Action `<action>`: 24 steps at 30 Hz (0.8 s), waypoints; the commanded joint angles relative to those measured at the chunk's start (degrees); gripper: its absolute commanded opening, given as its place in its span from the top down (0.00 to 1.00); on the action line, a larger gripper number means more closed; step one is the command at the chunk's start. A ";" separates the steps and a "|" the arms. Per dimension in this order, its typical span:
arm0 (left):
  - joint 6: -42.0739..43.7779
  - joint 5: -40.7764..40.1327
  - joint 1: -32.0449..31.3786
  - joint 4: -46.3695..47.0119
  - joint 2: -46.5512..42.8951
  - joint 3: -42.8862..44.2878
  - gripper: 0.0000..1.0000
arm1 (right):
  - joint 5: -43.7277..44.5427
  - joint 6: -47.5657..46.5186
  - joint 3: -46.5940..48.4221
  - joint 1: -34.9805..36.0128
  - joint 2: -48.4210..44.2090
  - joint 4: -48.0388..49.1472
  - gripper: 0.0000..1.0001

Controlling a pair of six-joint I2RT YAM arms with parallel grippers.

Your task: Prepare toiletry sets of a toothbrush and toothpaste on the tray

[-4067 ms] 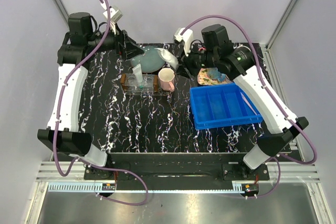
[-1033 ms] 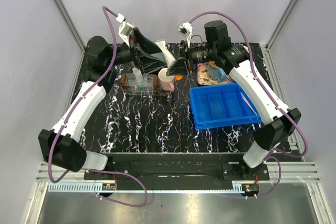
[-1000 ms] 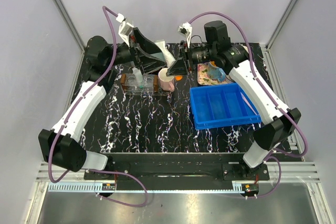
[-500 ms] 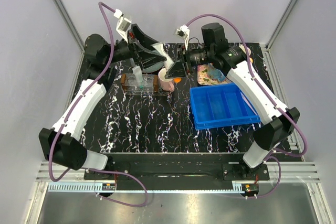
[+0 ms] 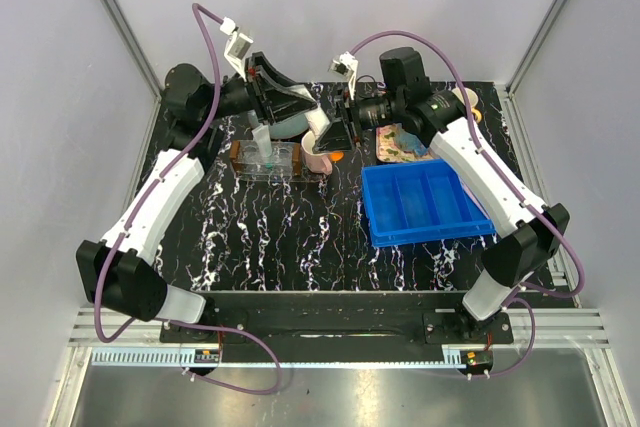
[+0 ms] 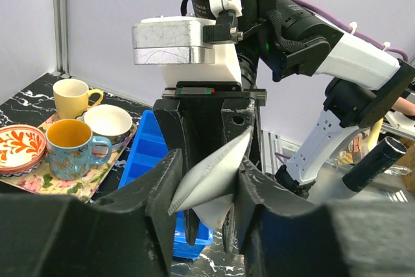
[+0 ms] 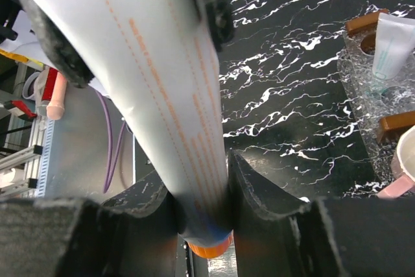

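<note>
Orange-capped tube [image 5: 318,119] aloft, just behind tray's [image 5: 265,159] right end. Right gripper [image 7: 204,209] clamped near cap; left gripper [image 6: 209,174] pinching crimped tail. Judged light, soft, slick: grip stiff ends, not belly.

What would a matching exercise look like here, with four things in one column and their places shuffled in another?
1 orange-capped tube
2 teal-marked tube
3 blue bin
4 yellow mug

A on the patterned tray
B standing in the clear tray
C pinched between left claw and right claw
D on the table, right of the clear tray

Pairs: 1-C, 2-B, 3-D, 4-A
</note>
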 commanded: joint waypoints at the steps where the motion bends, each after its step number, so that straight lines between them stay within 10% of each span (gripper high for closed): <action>1: 2.59 -0.37 -0.26 -1.16 -0.57 2.65 0.69 | 2.02 -1.49 0.19 0.66 -1.02 2.23 0.94; 17: 14.72 -4.41 -0.61 -14.71 -1.89 4.67 1.00 | 5.80 -3.08 -0.43 0.66 -2.60 1.44 0.62; 21: 13.24 -3.80 -0.78 -13.58 -1.98 4.23 1.00 | 4.49 -2.81 0.28 0.66 -2.08 0.74 0.96; 23: 10.44 -1.69 -0.78 -9.90 -1.89 3.44 0.83 | 2.56 -2.64 0.98 0.66 -1.72 0.39 1.00; 24: 9.47 -0.90 -0.70 -8.75 -1.80 3.35 0.57 | 1.59 -2.46 0.98 0.75 -1.72 0.39 1.00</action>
